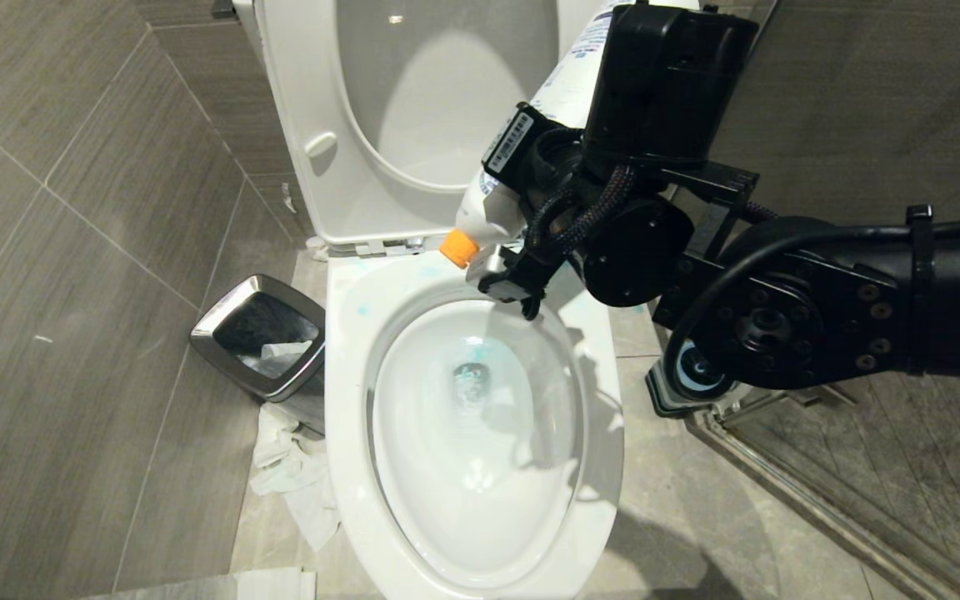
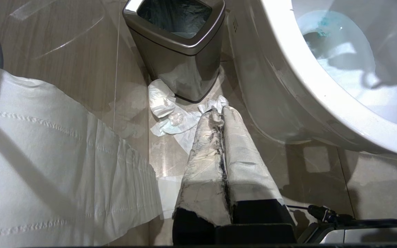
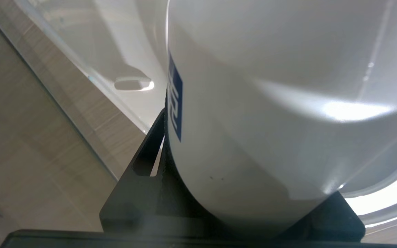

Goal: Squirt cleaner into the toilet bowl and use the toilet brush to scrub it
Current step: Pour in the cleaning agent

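A small bathroom is shown, walled with large grey-brown tiles [image 1: 72, 208] and floored with lighter mottled stone tiles [image 1: 697, 517]. A glass shower partition [image 1: 888, 467] on a metal track is seen at the robot's right. The middle of the room is taken up by the toilet bowl [image 1: 347, 467], glossy white and oval, with its seat and lid [image 1: 313, 100] raised against the back wall. Pale turquoise smears of cleaner [image 1: 363, 310] are scattered on the rear of the rim, and a darker turquoise patch lies in the water at the drain [image 1: 472, 379]. At the robot's left of the bowl, a square chrome-rimmed waste bin [image 1: 259, 342] with a dark liner is set on the floor just beside the porcelain. Crumpled white tissue [image 1: 297, 475] is strewn on the floor at the bin's foot and along the bowl's side.

The right tool [image 1: 530, 208] is held over the back of the bowl, pinching a white cleaner bottle [image 1: 563, 83]; the bottle is tilted with its orange cap [image 1: 458, 247] downward, just above the rear rim. In the right wrist view the bottle's white body [image 3: 271, 103] is seen clamped between the dark jaws.

The left tool [image 2: 223, 113] is parked low beside the bowl, its paper-wrapped fingers [image 2: 205, 155] pressed together and holding nothing. The toilet brush is in no view.
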Available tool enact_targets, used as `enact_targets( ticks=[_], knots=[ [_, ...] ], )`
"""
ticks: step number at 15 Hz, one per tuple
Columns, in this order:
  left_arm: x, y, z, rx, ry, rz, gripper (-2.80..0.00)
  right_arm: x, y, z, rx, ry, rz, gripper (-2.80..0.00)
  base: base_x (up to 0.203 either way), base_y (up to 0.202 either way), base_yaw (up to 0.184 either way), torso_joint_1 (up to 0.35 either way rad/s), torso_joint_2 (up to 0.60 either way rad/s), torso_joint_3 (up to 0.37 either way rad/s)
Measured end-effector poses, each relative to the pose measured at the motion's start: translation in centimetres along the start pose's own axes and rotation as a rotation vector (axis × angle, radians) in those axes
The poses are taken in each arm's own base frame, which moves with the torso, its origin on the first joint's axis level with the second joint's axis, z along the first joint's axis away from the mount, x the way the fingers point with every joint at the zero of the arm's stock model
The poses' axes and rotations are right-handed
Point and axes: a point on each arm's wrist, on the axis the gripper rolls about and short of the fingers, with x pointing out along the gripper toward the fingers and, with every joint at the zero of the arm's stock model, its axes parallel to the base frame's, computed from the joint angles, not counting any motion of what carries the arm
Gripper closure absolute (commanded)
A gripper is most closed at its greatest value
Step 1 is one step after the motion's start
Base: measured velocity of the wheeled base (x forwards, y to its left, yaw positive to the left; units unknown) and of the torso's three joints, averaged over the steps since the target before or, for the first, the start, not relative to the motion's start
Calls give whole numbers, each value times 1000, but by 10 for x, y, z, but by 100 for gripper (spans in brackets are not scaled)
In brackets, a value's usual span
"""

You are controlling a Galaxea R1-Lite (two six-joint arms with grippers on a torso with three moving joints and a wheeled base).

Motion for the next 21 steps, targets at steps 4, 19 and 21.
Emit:
enact_targets(
  ticks=[4, 19, 21],
  knots=[
    [0, 0, 0, 1, 0, 0, 0, 0, 2, 2, -19, 5, 21, 0, 0, 0, 0, 0, 0, 0],
    [0, 0, 0, -3, 0, 0, 0, -6, 7, 0, -25, 2, 39, 0, 0, 0, 0, 0, 0, 0],
    [0, 0, 0, -4, 0, 0, 0, -7, 7, -1, -24, 2, 39, 0, 0, 0, 0, 0, 0, 0]
  ],
)
